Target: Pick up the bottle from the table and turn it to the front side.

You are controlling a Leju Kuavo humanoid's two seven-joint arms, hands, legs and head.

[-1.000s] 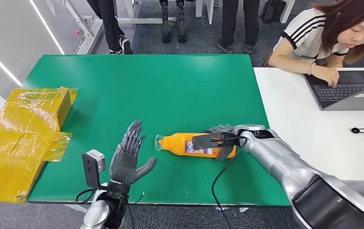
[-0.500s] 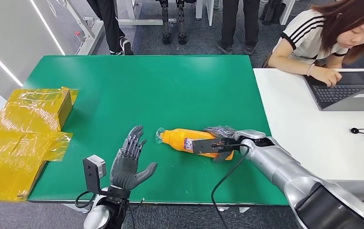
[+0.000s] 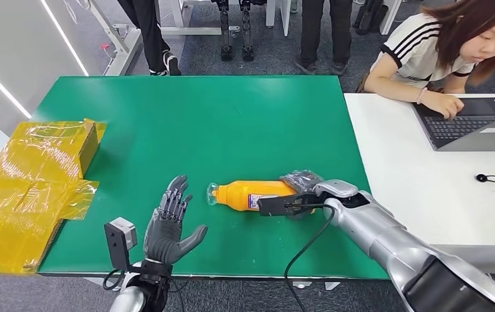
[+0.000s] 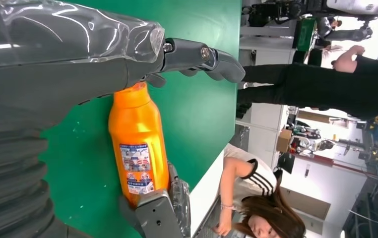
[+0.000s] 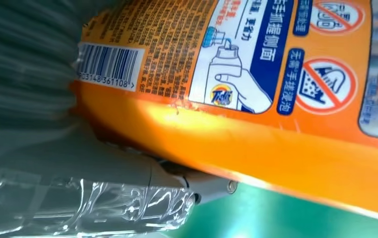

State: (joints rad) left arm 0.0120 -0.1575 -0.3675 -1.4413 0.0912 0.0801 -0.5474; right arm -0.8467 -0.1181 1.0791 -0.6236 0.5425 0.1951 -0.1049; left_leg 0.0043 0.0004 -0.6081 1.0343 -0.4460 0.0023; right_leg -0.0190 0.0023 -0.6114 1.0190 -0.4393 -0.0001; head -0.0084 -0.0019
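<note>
An orange bottle (image 3: 248,194) lies on its side near the front of the green table (image 3: 232,123), its clear cap pointing left. My right hand (image 3: 300,188) grips its base end, and the blue-and-white back label (image 5: 276,59) with a barcode faces the right wrist camera. My left hand (image 3: 170,224) stands open with fingers spread, a little left of the cap and apart from it. In the left wrist view the bottle (image 4: 137,144) runs past my left fingers (image 4: 202,54) to the right hand (image 4: 162,213) at its base. Whether the bottle touches the table I cannot tell.
A cardboard box wrapped in yellow film (image 3: 30,188) sits on the table's left end. A white table (image 3: 414,175) adjoins on the right, where a person (image 3: 446,52) types on a laptop (image 3: 472,123). Other people's legs (image 3: 323,32) stand beyond the far edge.
The right hand has shifted the bottle slightly left and levelled it after a brief tilt. The left hand has barely moved.
</note>
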